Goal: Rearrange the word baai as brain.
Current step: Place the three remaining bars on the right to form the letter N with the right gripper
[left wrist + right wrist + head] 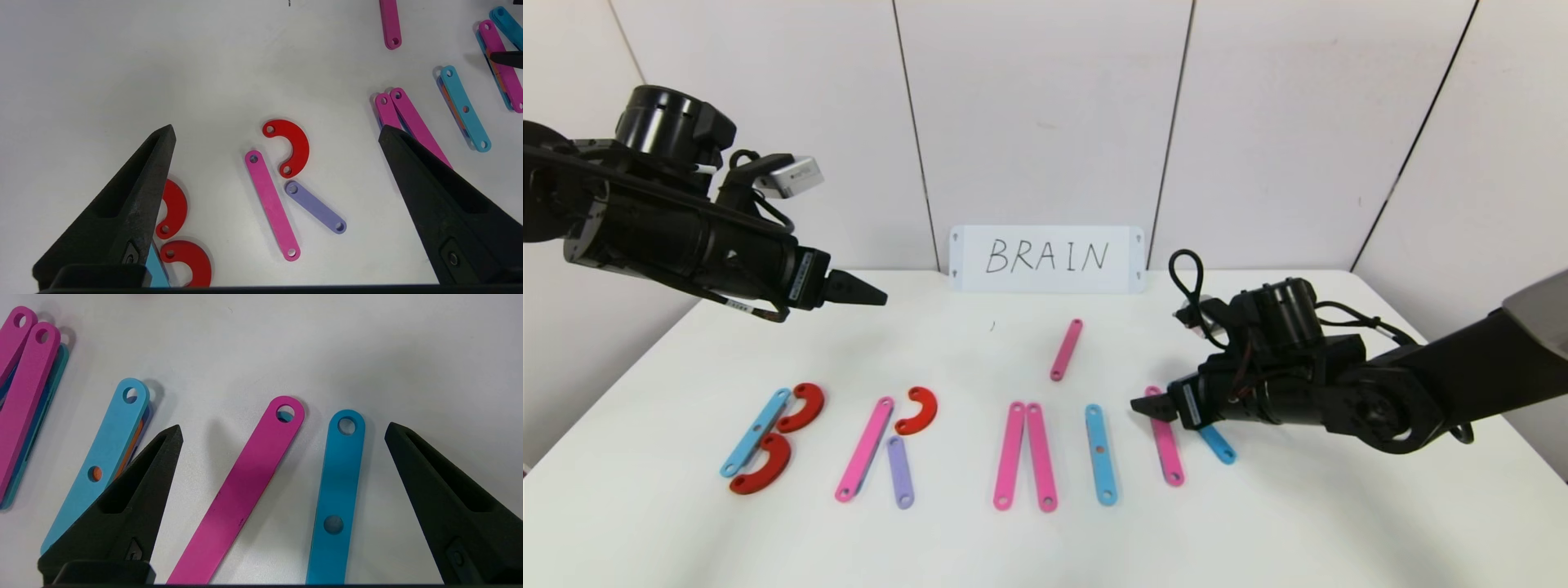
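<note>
Head view: word [980, 441] laid across lower centre of frame, most strips running near-vertical, spare pink strip [1067, 349] apart above centre, tilted slightly right; left gripper [870, 291] raised at upper left, right gripper [1147, 407] low at right over pink strip [1165, 445] and blue strip [1217, 445]. Left wrist view: fingers [135, 192] spread wide, empty, above pink strip [271, 204], purple strip [315, 207] and red arc [291, 145]. Right wrist view: fingers [139, 486] splayed wide, holding nothing, flanking pink and blue strips lying lengthwise from bottom toward centre of frame.

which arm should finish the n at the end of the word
Right, most likely. The right gripper hangs open low over the last pink strip and blue strip. The left gripper hovers high at the table's far left.
</note>
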`<action>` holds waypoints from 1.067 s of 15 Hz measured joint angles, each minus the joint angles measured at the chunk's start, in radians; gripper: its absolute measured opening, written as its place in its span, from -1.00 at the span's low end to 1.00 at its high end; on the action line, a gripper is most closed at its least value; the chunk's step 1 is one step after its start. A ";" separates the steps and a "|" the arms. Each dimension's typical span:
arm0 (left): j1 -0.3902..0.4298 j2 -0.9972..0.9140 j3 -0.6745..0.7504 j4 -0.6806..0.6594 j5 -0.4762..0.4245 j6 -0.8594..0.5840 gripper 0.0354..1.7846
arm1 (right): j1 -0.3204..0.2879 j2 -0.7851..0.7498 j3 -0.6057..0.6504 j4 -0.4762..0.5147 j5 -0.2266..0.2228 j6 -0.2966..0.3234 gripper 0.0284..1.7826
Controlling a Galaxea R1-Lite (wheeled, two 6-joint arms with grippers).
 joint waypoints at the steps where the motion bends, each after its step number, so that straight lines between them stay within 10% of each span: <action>1: 0.000 0.000 0.000 0.000 0.000 0.000 0.95 | 0.000 0.009 -0.006 -0.002 0.000 0.001 0.95; 16: 0.001 -0.002 0.000 -0.001 0.000 0.000 0.95 | 0.036 0.023 -0.016 -0.001 -0.001 0.021 0.95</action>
